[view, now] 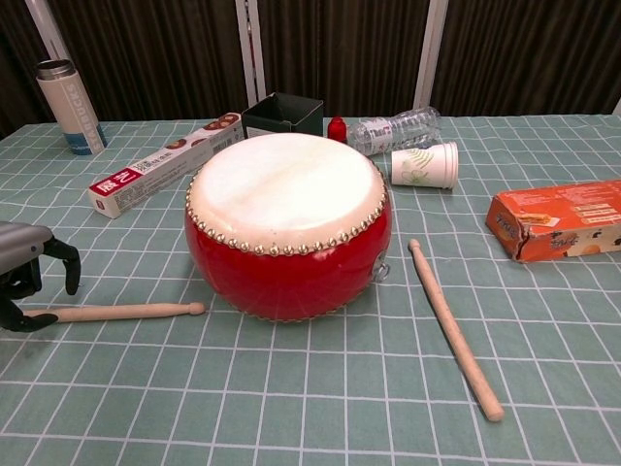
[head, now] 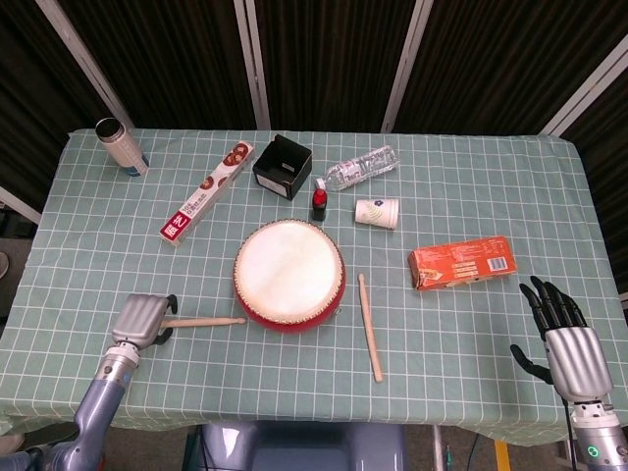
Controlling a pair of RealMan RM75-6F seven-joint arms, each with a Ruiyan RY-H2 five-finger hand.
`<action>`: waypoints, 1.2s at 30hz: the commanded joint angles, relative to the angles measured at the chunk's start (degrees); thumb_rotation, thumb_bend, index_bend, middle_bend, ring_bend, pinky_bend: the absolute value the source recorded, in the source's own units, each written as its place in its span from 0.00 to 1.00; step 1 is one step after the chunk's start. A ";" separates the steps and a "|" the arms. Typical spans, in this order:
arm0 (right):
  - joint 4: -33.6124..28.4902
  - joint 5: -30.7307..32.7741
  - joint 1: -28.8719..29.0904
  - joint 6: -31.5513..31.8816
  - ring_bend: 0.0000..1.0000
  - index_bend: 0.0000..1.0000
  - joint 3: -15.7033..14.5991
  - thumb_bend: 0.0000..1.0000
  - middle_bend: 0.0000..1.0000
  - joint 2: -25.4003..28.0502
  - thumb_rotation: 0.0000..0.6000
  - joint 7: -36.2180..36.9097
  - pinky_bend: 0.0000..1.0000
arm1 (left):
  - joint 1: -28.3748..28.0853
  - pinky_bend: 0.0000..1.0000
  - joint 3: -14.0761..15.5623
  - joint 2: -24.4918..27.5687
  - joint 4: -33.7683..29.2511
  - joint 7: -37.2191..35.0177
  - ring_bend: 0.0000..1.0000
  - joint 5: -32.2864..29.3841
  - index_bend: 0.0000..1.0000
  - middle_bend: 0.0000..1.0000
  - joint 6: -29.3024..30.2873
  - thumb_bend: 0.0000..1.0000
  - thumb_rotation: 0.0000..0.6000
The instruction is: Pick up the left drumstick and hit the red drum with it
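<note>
a rectangular table covered with a pale green cloth printed in a white grid [head: 471, 177] fills most of both views. behind the table's far edge hang dark, finely pleated curtains or slatted panels [head: 324, 59], nearly black, crossed by slanted pale metal poles [head: 250, 64] that rise from behind the table. past the table's left edge a strip of grey floor [head: 12, 231] shows. the light is even and bright across the cloth, with only soft, short shadows.
</note>
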 commanded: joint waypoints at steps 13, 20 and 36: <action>0.14 -0.21 -0.06 0.27 0.00 0.00 -0.01 0.29 0.00 -0.17 1.00 -0.11 0.14 | -1.54 0.95 0.73 -1.73 2.21 -0.09 1.00 -3.81 0.48 1.00 -0.29 0.31 1.00; 0.16 -0.24 -0.04 0.28 0.00 0.00 0.00 0.29 0.00 -0.13 1.00 -0.02 0.14 | -1.98 0.95 1.15 -2.45 2.98 -0.40 1.00 -4.56 0.50 1.00 -0.22 0.31 1.00; 0.13 -0.26 -0.08 0.38 0.00 0.00 0.01 0.29 0.00 -0.13 1.00 0.09 0.14 | -2.03 0.95 2.13 -2.25 2.45 -3.58 1.00 -0.61 0.73 1.00 2.49 0.61 1.00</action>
